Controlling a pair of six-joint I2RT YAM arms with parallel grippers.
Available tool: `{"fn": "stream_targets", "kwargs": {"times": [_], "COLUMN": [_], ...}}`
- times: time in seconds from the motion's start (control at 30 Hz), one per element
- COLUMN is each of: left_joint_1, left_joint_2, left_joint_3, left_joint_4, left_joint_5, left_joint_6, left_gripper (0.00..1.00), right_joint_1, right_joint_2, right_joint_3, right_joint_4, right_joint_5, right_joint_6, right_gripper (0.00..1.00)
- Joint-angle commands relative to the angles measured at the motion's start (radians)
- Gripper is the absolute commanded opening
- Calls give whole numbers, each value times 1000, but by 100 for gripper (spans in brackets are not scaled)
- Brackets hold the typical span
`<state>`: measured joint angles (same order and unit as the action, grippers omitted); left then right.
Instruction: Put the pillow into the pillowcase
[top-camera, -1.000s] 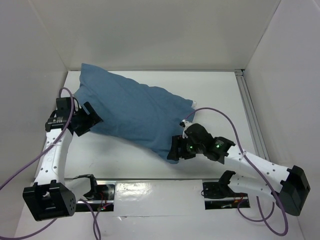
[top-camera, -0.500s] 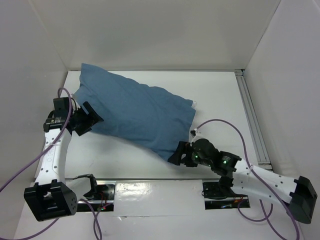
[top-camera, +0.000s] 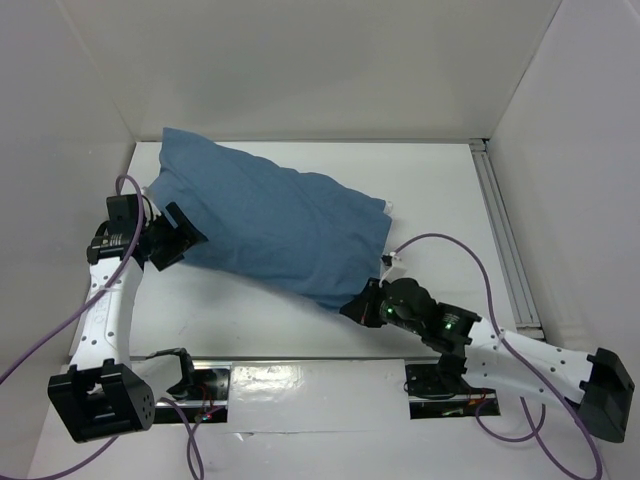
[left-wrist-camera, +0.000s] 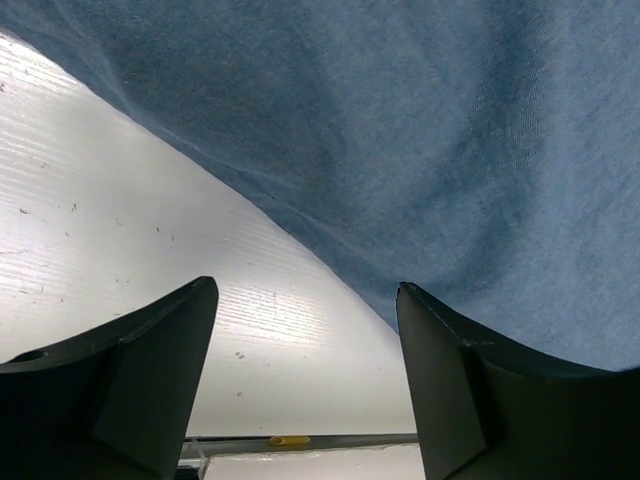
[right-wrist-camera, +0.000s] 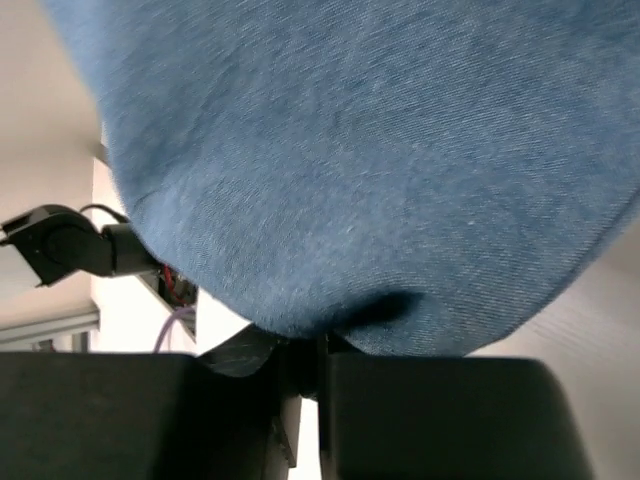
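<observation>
The blue pillowcase (top-camera: 270, 225) lies plump and slanted across the table, from back left to near right. The pillow is hidden inside it; only a sliver of white shows at its right corner (top-camera: 387, 208). My right gripper (top-camera: 358, 305) sits at the case's near corner. In the right wrist view its jaws (right-wrist-camera: 305, 350) are closed, with a fold of the blue cloth (right-wrist-camera: 380, 150) pinched between them. My left gripper (top-camera: 180, 235) is at the case's left edge. Its fingers (left-wrist-camera: 305, 288) stand wide apart, with bare table between them and the cloth (left-wrist-camera: 400, 130) just beyond.
White walls enclose the table at the back and on both sides. An aluminium rail (top-camera: 505, 240) runs along the right edge. A shiny metal strip (top-camera: 300, 380) with the arm bases lines the near edge. Purple cables (top-camera: 440, 240) loop over the table by each arm.
My right gripper closed on the case's near corner. The left arm has barely moved.
</observation>
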<state>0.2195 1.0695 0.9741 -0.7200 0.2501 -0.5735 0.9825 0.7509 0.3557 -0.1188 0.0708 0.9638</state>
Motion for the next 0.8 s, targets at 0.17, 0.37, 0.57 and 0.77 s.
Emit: {"fn": "stream_targets", "kwargs": {"times": [0.17,0.37,0.57,0.77], "left_joint_1": [15,44,115,193], "left_joint_2": [7,52,23,84], "left_joint_3": [35,151,247,276], "left_joint_4": [25,-12,-111,-122], "left_joint_5": [-6,3,-150,-152], "left_joint_6": [26,26,-43,-89], "left_gripper": [84,84,86,92], "right_joint_1": [8,8,8,8], "right_joint_2": [-111,-116,19,39], "right_joint_3": [173,487,767,787], "right_joint_4": [-312,-449,-570,-588], "right_joint_5": [138,371,540,595], "right_joint_6": [-8,-158,-324,-350], "right_gripper": [0,0,0,0]}}
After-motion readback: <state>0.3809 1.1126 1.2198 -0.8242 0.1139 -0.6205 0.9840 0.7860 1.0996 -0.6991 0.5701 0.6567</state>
